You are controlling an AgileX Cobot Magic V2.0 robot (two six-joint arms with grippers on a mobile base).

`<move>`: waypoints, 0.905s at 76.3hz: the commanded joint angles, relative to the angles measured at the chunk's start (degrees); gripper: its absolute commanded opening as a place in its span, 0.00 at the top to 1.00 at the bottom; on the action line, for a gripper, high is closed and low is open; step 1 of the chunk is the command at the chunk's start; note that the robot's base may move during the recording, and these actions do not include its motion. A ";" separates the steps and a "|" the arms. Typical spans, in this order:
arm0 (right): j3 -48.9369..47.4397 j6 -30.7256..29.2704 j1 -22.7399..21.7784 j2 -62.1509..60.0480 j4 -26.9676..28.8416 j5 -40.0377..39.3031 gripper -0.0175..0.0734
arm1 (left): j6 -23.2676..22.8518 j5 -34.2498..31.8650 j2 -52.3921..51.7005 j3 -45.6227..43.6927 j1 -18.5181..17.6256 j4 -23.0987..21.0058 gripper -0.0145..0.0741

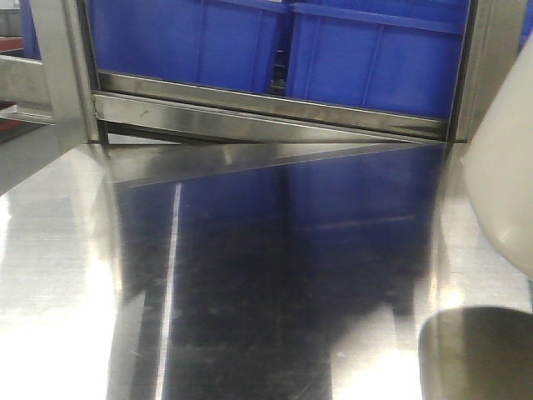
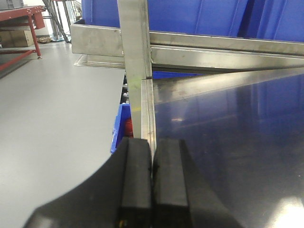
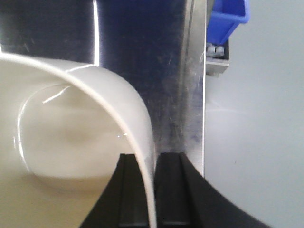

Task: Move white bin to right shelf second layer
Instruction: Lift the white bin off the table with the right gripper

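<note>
Flat mirror-like steel tabletop (image 1: 250,292) filling the front view. Beyond its far edge, large blue rectangular plastic crates (image 1: 183,42) in a steel-framed rack (image 1: 266,112). At the tabletop's right edge, glossy cream-white plastic bin (image 1: 504,183), open mouth toward the right wrist camera. Seemingly raised off the steel, though contact hidden. Right gripper (image 3: 151,164) clamped on the bin's rim wall, one finger inside, one outside. Left gripper (image 2: 152,152) pressed together on nothing, at the tabletop's left edge, well apart from the bin. Carrying rightward probably best left to the right arm alone. Roller level not clearly in view.
</note>
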 commanded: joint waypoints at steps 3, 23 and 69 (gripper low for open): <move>-0.75 -0.58 -0.43 -5.00 0.83 -4.02 0.69 | -0.30 -4.91 -0.79 2.11 -0.21 0.00 0.74; -0.70 -0.58 -0.43 -7.69 0.83 -3.88 0.69 | -0.30 -4.91 -0.79 2.11 -0.21 0.00 0.74; -0.70 -0.58 -0.43 -7.69 0.83 -3.88 0.69 | -0.30 -4.91 -0.79 2.11 -0.21 0.00 0.74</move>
